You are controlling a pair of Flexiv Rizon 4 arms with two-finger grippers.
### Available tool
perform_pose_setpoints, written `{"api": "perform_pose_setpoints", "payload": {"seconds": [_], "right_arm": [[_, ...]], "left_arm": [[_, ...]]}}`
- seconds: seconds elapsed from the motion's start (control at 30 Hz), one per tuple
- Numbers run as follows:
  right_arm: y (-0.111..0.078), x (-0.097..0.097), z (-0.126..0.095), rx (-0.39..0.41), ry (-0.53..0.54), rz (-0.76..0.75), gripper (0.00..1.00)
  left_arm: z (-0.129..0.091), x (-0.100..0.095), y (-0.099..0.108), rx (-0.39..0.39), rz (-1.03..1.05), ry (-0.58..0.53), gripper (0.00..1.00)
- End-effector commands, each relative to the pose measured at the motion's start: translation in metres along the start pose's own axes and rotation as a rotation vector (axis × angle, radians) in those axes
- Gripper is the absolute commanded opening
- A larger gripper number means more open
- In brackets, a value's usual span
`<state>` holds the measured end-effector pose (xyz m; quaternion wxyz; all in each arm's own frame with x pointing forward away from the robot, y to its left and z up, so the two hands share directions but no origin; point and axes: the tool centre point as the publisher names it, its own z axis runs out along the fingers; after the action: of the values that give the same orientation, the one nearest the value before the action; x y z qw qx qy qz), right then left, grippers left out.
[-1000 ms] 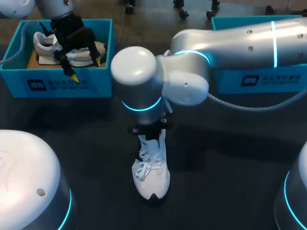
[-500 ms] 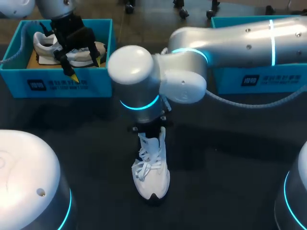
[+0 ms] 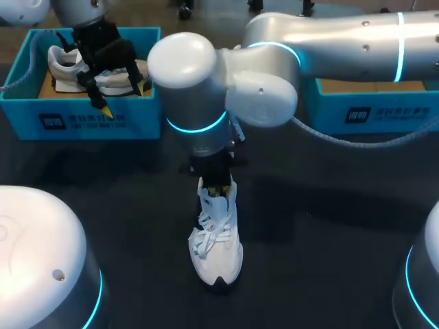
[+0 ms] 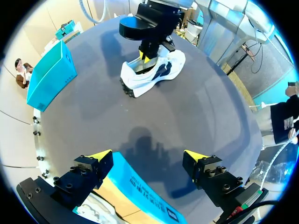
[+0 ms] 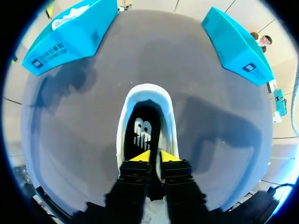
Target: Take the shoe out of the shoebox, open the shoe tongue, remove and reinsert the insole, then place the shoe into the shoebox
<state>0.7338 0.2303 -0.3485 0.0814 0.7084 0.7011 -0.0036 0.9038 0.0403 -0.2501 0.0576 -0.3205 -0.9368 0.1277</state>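
A white shoe (image 3: 216, 240) stands on the dark table, toe toward me; in the right wrist view its collar (image 5: 124, 126) frames a black insole (image 5: 142, 126). My right gripper (image 3: 217, 190) hangs just over the shoe's opening, at the tongue end. Its yellow tips (image 5: 154, 156) stand a narrow slit apart, with a pale edge of the tongue in the slit. My left gripper (image 3: 122, 99) hangs open over the front wall of the left blue shoebox (image 3: 82, 120), holding nothing. The left wrist view shows the shoe (image 4: 154, 72) ahead, with the right gripper (image 4: 152, 53) on it.
A second white shoe (image 3: 68, 68) lies inside the left shoebox. Another blue shoebox (image 3: 384, 113) stands at the back right, partly behind my right arm. Bare dark tabletop (image 3: 329, 226) surrounds the shoe on both sides.
My right arm has risen a little and swung left, so its yellow tips now show above the shoe's collar. Its fingers have parted slightly. The shoe and left arm have kept still.
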Motion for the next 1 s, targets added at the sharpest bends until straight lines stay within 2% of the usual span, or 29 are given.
{"api": "perform_pose_setpoints", "payload": {"seconds": [0.03,0.2,0.33,0.4,0.5,0.8,1.0], "right_arm": [[-0.004,-0.004,0.004,0.030,0.047,0.005,0.44],[-0.007,0.006,0.001,0.043,0.046,-0.006,0.58],[-0.007,0.013,0.003,0.059,0.043,-0.007,0.55],[-0.008,0.017,0.005,0.072,0.037,-0.006,0.65],[-0.011,0.018,0.006,0.082,0.029,0.000,0.99],[-0.012,0.014,-0.006,0.074,-0.003,0.023,1.00],[-0.023,0.015,-0.012,0.080,-0.020,0.050,1.00]], "left_arm": [[-0.001,0.000,0.000,-0.003,0.001,0.001,1.00],[-0.001,0.000,0.000,-0.003,0.001,0.001,1.00],[-0.001,0.000,0.000,-0.003,0.001,0.001,1.00],[-0.001,0.000,0.000,-0.003,0.001,0.001,1.00],[-0.001,0.000,0.000,-0.003,0.001,0.001,1.00],[-0.001,0.000,0.000,-0.003,0.001,0.001,1.00],[-0.001,0.000,0.000,-0.003,0.001,0.001,1.00]]}}
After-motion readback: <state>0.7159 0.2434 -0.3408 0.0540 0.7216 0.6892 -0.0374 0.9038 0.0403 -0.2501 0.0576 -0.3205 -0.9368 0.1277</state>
